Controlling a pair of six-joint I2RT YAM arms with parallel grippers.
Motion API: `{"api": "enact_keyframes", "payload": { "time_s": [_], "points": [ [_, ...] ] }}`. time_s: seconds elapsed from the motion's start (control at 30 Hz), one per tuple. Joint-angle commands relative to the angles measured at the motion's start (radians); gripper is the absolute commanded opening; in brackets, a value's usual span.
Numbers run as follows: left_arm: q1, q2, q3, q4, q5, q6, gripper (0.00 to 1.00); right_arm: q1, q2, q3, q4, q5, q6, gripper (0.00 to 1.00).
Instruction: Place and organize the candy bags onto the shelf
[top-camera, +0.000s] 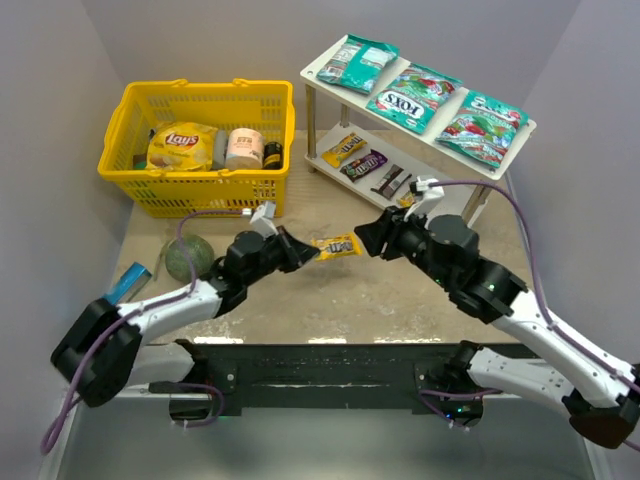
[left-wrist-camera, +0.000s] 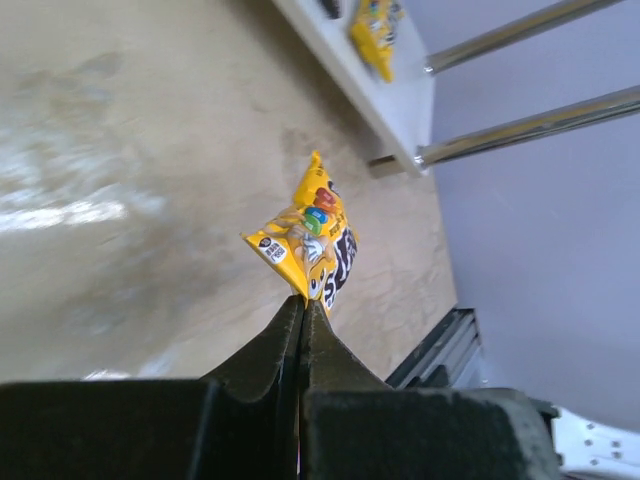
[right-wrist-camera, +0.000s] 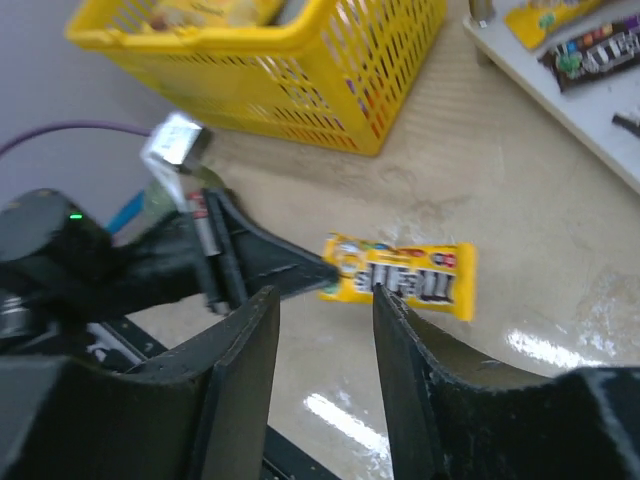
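Observation:
A small yellow candy packet (top-camera: 338, 246) hangs above the table between my two arms. My left gripper (top-camera: 314, 252) is shut on the packet's left end; in the left wrist view the packet (left-wrist-camera: 315, 245) sticks out past the pinched tips (left-wrist-camera: 303, 300). My right gripper (top-camera: 366, 238) is open just right of it. In the right wrist view the packet (right-wrist-camera: 410, 275) lies just beyond the right gripper (right-wrist-camera: 327, 292), ungripped. The white shelf (top-camera: 446, 140) at the back right carries three teal candy bags (top-camera: 413, 97) on top. Small packets (top-camera: 362, 164) lie on its lower board.
A yellow basket (top-camera: 200, 195) at the back left holds a Lay's bag (top-camera: 181, 146) and jars. A green round fruit (top-camera: 189, 257) and a flat blue packet (top-camera: 128, 282) lie left of my left arm. The shelf's metal legs (left-wrist-camera: 530, 125) stand close by.

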Motion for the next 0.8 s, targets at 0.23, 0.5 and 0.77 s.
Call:
{"api": "enact_keyframes", "payload": {
  "time_s": [0.23, 0.5, 0.77],
  "points": [
    [-0.183, 0.579, 0.461, 0.495, -0.168, -0.244, 0.0, 0.002, -0.119, 0.148, -0.135, -0.185, -0.031, 0.57],
    [-0.272, 0.842, 0.805, 0.439, -0.31, -0.242, 0.0, 0.002, -0.176, 0.171, -0.196, -0.188, -0.019, 0.61],
    [-0.325, 1.029, 1.07, 0.356, -0.485, -0.224, 0.0, 0.002, -0.205, 0.173, -0.232, -0.179, -0.01, 0.63]
  ]
}}
